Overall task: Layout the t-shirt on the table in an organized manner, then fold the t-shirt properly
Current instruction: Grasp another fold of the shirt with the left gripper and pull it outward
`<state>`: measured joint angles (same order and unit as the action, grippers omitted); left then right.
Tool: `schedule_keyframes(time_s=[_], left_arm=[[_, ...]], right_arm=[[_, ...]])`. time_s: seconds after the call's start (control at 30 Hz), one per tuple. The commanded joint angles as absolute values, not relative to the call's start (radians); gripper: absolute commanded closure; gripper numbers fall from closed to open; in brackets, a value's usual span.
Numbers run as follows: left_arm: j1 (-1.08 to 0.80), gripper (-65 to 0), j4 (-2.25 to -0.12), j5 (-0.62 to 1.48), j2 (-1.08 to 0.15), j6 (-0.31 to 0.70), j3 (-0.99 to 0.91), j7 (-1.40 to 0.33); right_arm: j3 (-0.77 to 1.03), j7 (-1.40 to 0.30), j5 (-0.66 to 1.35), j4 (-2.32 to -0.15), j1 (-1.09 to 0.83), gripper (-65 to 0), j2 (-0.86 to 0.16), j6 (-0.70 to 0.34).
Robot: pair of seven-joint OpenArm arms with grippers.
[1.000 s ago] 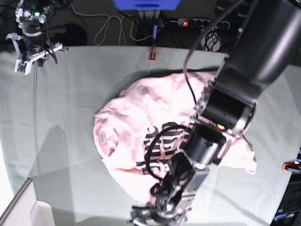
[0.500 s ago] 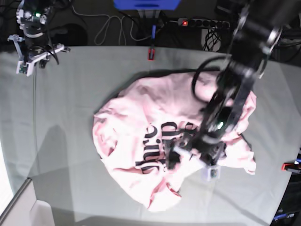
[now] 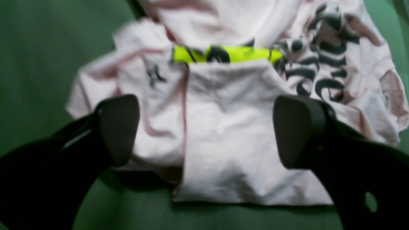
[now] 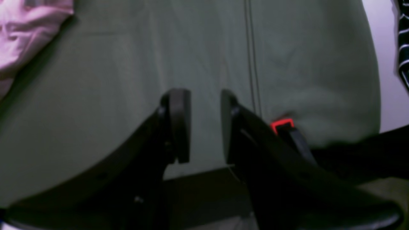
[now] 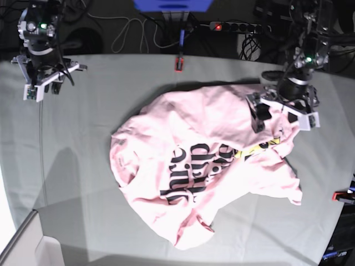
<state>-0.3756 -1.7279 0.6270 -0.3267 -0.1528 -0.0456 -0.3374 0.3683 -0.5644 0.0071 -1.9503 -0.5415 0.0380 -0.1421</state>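
The t-shirt (image 5: 194, 160) lies crumpled in the middle of the table (image 5: 100, 144), pale pink, with black lettering and a bit of yellow graphic (image 5: 256, 147) facing up. My left gripper (image 5: 282, 119) hangs open over the shirt's back right part. In the left wrist view the open gripper (image 3: 207, 131) has both fingers (image 3: 118, 127) wide apart above a folded flap of the shirt (image 3: 223, 140), holding nothing. My right gripper (image 5: 41, 88) is at the back left corner, far from the shirt. In the right wrist view the gripper (image 4: 204, 124) shows a narrow gap and is empty; a shirt edge (image 4: 22, 35) shows there.
A red clamp (image 5: 179, 64) sits at the table's back edge and another (image 5: 341, 195) at the right edge. A white bin (image 5: 33, 249) is at the front left corner. Cables and a power strip (image 5: 238, 26) lie behind the table.
My left arm has swung from the front of the shirt back to its back right part, uncovering the lettering. The shirt's lower part has shifted slightly. The right arm has barely moved.
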Motion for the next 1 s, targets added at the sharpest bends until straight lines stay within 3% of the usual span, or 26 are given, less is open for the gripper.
schedule_keyframes(time_s=[0.0, 0.1, 0.47, 0.7, 0.77, 0.83, 0.97], left_arm=[[-0.369, -64.8, -1.728, 0.625, -0.335, -0.147, -0.047, -0.311], [-0.357, -61.4, -1.69, 0.625, -0.326, -0.147, -0.045, -0.311], [-0.288, -24.4, -1.596, 0.619, -0.3, -0.145, 0.025, -0.318], [-0.275, -16.6, -1.596, 0.625, -0.285, -0.145, 0.028, -0.318], [-0.278, -10.5, -1.596, 0.625, -0.283, -0.145, 0.028, -0.318], [-0.282, 0.0, -1.596, 0.625, -0.263, -0.148, 0.024, -0.318], [-0.286, 0.0, -1.612, 0.625, -0.251, -0.148, 0.031, -0.318]], right_arm=[[0.372, -0.55, 0.005, -1.966, -0.547, -16.9, 0.033, -0.15], [0.372, -0.55, 0.005, -1.966, -0.547, -16.9, 0.035, -0.15], [0.374, -0.55, 0.005, -1.966, -0.55, -16.9, 0.035, -0.15], [0.377, -0.55, 0.005, -1.966, -0.55, -16.9, 0.035, -0.15], [0.377, -0.55, 0.005, -1.966, -0.55, -16.9, 0.035, -0.15], [0.378, -0.55, 0.005, -1.966, -0.552, -16.9, 0.035, -0.15], [0.38, -0.55, 0.005, -1.966, -0.552, -16.9, 0.031, -0.15]])
